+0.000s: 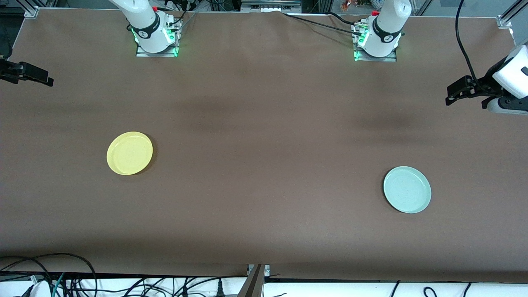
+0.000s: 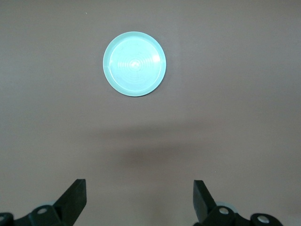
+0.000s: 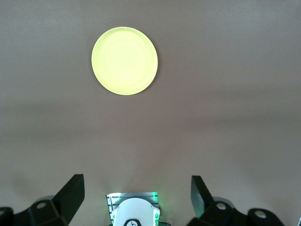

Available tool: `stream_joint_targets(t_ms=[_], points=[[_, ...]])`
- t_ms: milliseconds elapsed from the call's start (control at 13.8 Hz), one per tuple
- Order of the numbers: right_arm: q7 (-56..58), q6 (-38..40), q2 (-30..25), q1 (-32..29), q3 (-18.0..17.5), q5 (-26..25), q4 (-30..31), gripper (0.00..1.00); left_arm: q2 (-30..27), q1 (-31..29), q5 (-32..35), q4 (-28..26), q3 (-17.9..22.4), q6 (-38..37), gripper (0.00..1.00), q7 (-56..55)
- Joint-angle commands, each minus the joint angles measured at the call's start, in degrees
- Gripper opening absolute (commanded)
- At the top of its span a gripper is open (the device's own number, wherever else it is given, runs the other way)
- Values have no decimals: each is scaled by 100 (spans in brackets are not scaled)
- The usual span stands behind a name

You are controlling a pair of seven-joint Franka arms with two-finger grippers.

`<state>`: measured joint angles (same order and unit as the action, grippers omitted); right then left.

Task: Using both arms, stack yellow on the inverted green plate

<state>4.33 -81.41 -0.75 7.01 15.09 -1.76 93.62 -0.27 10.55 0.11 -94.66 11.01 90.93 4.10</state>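
Both end effectors, left (image 1: 449, 95) and right (image 1: 48, 81), hang open; flip the green plate (image 1: 407, 189) first, gripping its rim, before lifting yellow (image 1: 129, 153).

No readable text, labels, brands or numbers anywhere; the marks on the arm bases are too small to read.

Even overhead light, soft arm shadows, frames sharp.

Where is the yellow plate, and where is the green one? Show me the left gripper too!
yellow plate (image 1: 129, 153), front view, middle of its top face.
green plate (image 1: 407, 189), front view, middle of its face.
left gripper (image 2: 139, 200), left wrist view, between its open fingertips.
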Motion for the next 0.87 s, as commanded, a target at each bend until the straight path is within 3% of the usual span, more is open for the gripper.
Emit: stream_joint_targets(t_ms=[0,436,800], points=[[6,117,48,-15,3,36,-134,100,308,-27,103,342,15,-84,100,65],[6,117,48,-15,3,36,-134,100,730,-115,103,343,42,231,100,64],[6,117,48,-15,3,36,-125,100,1449,-123,103,290,42,968,100,21]])
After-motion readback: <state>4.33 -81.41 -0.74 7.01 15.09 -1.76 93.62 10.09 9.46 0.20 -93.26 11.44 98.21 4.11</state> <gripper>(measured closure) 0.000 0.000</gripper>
